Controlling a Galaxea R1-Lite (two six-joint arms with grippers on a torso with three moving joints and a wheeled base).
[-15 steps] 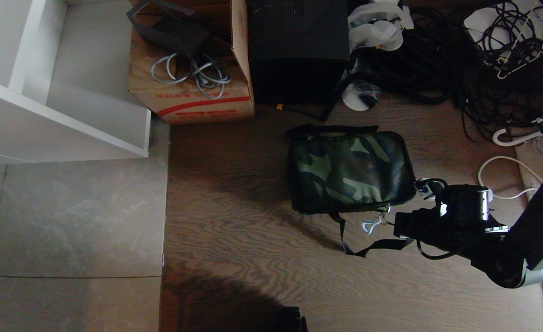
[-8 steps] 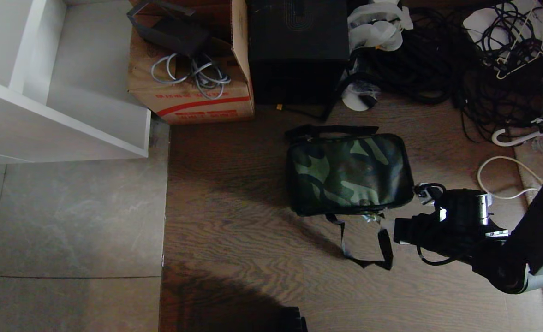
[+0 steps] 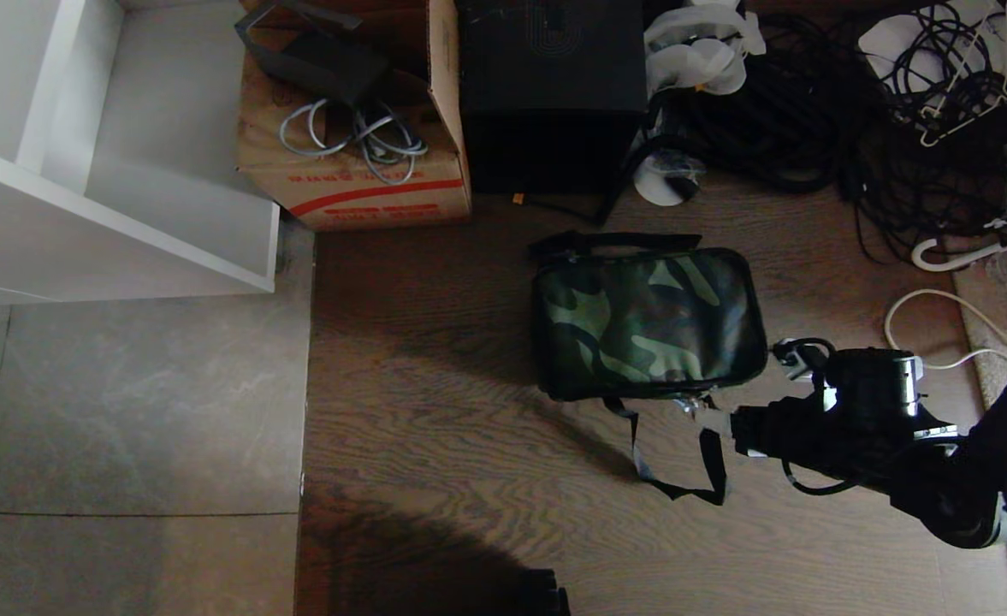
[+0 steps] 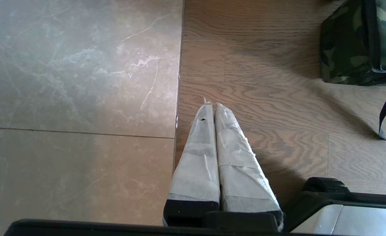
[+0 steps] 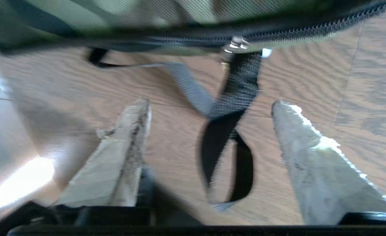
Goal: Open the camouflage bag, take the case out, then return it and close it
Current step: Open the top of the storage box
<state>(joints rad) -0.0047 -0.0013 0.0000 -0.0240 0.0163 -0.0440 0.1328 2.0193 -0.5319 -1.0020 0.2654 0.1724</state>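
The camouflage bag (image 3: 648,321) lies zipped shut on the wooden floor, its black strap (image 3: 674,466) looped loosely on the boards in front of it. My right gripper (image 3: 736,432) hovers low just off the bag's near right corner. In the right wrist view my right gripper (image 5: 211,105) is open, with the strap (image 5: 227,154) lying free on the floor between the fingers, untouched. The zipper pull (image 5: 233,44) sits on the closed zipper of the bag (image 5: 179,19). My left gripper (image 4: 212,106) is parked and shut over the floor, well away from the bag (image 4: 360,42). The case is in view.
Behind the bag stand a cardboard box with a red stripe (image 3: 353,184) and a tall black box (image 3: 554,85). A white shelf unit (image 3: 109,171) fills the far left. Tangled black cables (image 3: 854,111) and a white cable (image 3: 939,334) lie to the right.
My right gripper has opened and let go of the strap, which dropped from a taut line into a slack loop on the floor. The arm has drawn back slightly from the bag.
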